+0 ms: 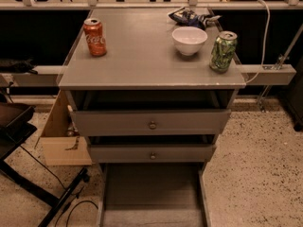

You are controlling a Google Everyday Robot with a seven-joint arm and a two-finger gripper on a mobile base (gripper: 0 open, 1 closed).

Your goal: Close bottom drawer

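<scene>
Projecting toward 6 o'clock, the bottom drawer [151, 193] shows a flat, matte grey wooden tray, long axis 12-to-6, beneath the middle drawer [151, 153]. Out of frame, the gripper; its grip cannot be told.

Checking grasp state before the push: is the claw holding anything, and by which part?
Cannot be told: the claw is out of view; the bottom drawer sits open.
</scene>
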